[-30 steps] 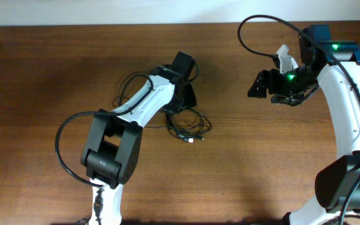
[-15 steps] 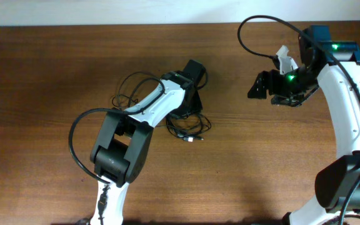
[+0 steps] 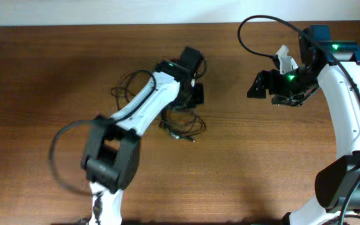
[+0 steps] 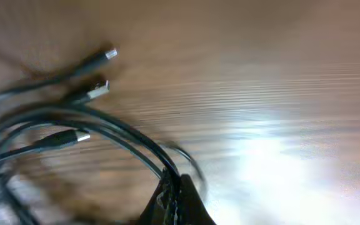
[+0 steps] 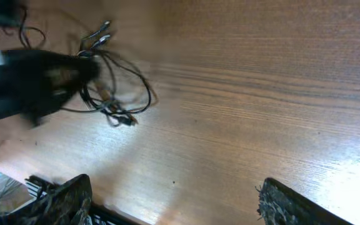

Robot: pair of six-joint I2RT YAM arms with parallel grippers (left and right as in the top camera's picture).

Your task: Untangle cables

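Observation:
The cables [image 3: 181,125] are thin black cords bunched at the middle of the brown table, with more loops [image 3: 127,87] trailing to the left. My left gripper [image 3: 195,95] sits at the bunch's far edge, shut on a couple of strands. In the left wrist view the cables [image 4: 74,119] run from the closed tips [image 4: 175,200] out to three silvery plug ends [image 4: 99,89]. My right gripper [image 3: 269,91] hovers far to the right, open and holding nothing. The right wrist view shows the cables [image 5: 114,94] at upper left, well away from the right gripper [image 5: 174,200].
The left arm [image 3: 149,103] lies diagonally across the loops on the left. The right arm's thick black cable [image 3: 255,25] arcs over the back right of the table [image 3: 261,162]. In the right wrist view the blurred dark left arm [image 5: 30,81] covers part of the bunch.
My left gripper has closed onto strands of the bunch and risen slightly. The left arm's elbow swung. The right arm has stayed put, its jaws slightly wider.

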